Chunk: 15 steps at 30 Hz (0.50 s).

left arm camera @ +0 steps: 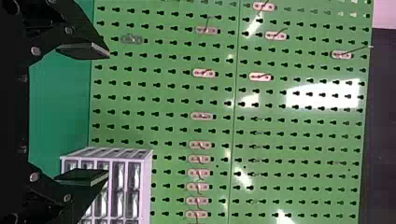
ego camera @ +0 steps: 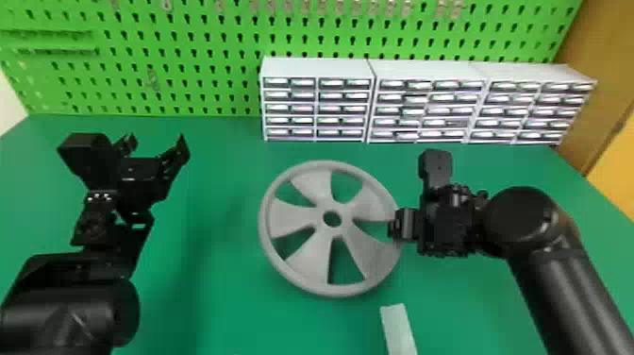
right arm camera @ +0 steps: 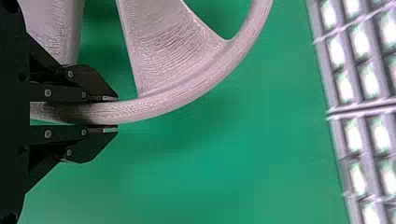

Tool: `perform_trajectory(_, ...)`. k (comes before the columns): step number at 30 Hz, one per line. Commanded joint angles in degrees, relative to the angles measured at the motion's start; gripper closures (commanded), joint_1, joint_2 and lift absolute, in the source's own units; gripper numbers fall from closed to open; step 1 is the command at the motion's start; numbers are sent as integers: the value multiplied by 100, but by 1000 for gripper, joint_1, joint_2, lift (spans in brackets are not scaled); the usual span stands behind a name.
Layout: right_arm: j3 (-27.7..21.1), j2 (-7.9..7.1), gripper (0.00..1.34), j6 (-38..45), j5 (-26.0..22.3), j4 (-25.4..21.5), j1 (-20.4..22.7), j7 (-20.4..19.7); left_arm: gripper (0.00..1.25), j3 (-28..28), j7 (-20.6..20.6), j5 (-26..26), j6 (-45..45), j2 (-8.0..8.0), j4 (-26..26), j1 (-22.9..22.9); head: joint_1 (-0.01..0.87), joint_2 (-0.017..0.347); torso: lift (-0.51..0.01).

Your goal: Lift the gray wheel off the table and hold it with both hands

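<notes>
My right gripper (ego camera: pixel 392 229) is at the right side of the gray wheel (ego camera: pixel 331 281), whose flat face with its spokes and center hole is turned up toward the head camera. In the right wrist view, the gripper (right arm camera: pixel 114 114) has one finger on each side of the rim of the wheel (right arm camera: pixel 187 91), shut on it. Whether the wheel touches the table I cannot tell. Left of the wheel and apart from it, my left gripper (ego camera: pixel 154 142) stands open with nothing between its fingers. In the left wrist view, the gripper (left arm camera: pixel 108 114) has its fingers spread wide, facing the pegboard.
White drawer cabinets (ego camera: pixel 316 68) stand in a row along the back of the green table (ego camera: pixel 226 151), behind the wheel. A green pegboard (ego camera: pixel 188 61) rises at the back. A pale block (ego camera: pixel 398 328) lies near the front, below the wheel's right side.
</notes>
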Motion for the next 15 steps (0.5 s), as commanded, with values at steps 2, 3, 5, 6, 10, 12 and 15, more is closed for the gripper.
perform_trajectory(2, 51, 91, 1210, -681, 1287, -152, 139, 1076, 360, 8, 0, 10, 0, 0, 0, -7, 711, 15, -98)
perform_trajectory(3, 16, 135, 1210, -716, 1418, -160, 148, 1172, 360, 8, 0, 10, 0, 0, 0, -7, 711, 15, -98)
perform_trajectory(5, -37, 223, 1210, -822, 1902, -178, 174, 1603, 360, 17, 0, 10, 0, 0, -18, -7, 711, 15, -98)
perform_trajectory(6, -46, 267, 1210, -874, 2051, -187, 183, 1691, 360, 17, 0, 10, 0, 0, -18, -7, 711, 15, -98)
perform_trajectory(10, -64, 399, 1210, -1402, 2675, -204, 262, 2201, 360, 26, 0, 10, 0, 0, -35, -7, 711, 15, -98)
perform_trajectory(12, -64, 451, 1210, -1604, 2930, -204, 288, 2376, 360, 26, 0, 10, 0, 0, -35, -7, 711, 15, -98)
perform_trajectory(15, -20, 513, 1210, -2052, 3159, -204, 359, 2412, 360, 26, 0, 10, 0, 0, -44, -7, 711, 15, -98)
